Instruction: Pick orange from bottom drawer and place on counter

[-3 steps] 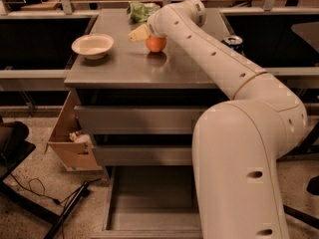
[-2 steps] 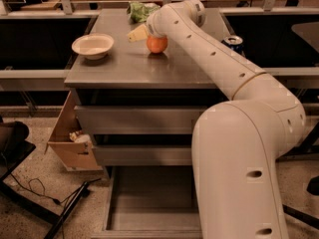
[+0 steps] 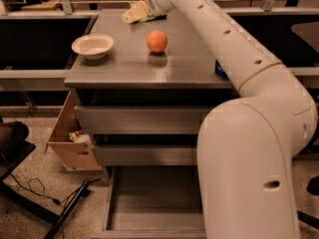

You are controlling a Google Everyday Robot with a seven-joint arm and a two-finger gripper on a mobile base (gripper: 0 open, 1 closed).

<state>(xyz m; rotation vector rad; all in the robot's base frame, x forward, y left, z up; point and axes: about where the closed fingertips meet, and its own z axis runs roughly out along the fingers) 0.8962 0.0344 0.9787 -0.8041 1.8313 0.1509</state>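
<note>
The orange (image 3: 157, 41) sits by itself on the grey counter (image 3: 124, 68), near the middle toward the back. My gripper (image 3: 133, 14) is up behind and to the left of the orange, above the counter's far edge, apart from it, open and empty. My pale arm comes in from the right and covers the right side of the counter. The bottom drawer (image 3: 149, 203) is pulled out below, and the part of its grey interior that shows holds nothing. The two shallower drawers above it are shut.
A cream bowl (image 3: 92, 45) stands on the counter's left side. Something green (image 3: 155, 18) lies at the counter's back edge by the gripper. A blue object (image 3: 219, 71) peeks out behind my arm. An open cardboard box (image 3: 70, 146) and cables (image 3: 45, 193) are on the floor at left.
My gripper was at the orange; it has risen back and left. The orange still rests on the counter.
</note>
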